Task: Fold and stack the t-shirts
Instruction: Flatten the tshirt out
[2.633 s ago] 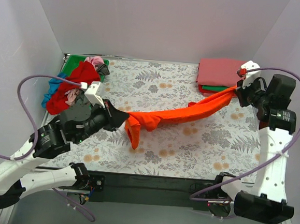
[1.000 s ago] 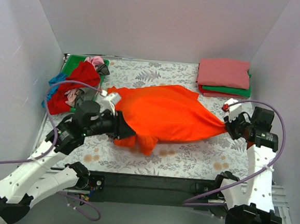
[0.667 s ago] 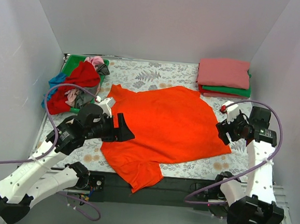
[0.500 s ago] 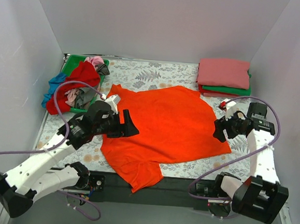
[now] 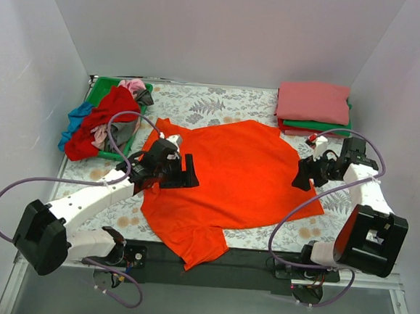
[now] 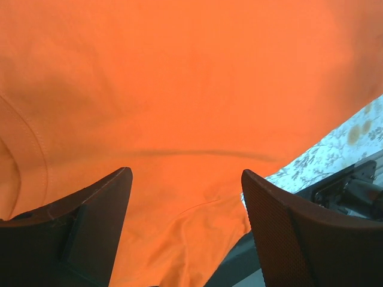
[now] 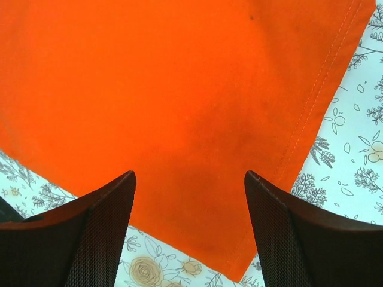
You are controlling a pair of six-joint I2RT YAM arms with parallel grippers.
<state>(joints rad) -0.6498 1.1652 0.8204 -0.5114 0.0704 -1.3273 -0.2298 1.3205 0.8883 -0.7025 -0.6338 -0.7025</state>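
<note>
My orange-red t-shirt (image 5: 230,177) lies spread flat across the middle of the floral table cloth (image 5: 200,102), lightly wrinkled, with one sleeve drooping over the cloth's near edge. At the cloth's far right corner I see a neat folded stack, the coral pink t-shirt (image 5: 312,101) on top of a green t-shirt (image 5: 321,126). At its far left corner, unfolded shirts lie heaped: a deep red t-shirt (image 5: 104,116), a blue t-shirt (image 5: 74,121), a light pink t-shirt (image 5: 133,85) and a grey t-shirt (image 5: 123,132).

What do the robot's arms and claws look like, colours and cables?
The left arm and right arm have white shells with black joints, and a lilac cable loops along each. The left claw and right claw are black, with broad fingers whose inner faces carry a fine mesh texture. A small red part sits by the right wrist.
</note>
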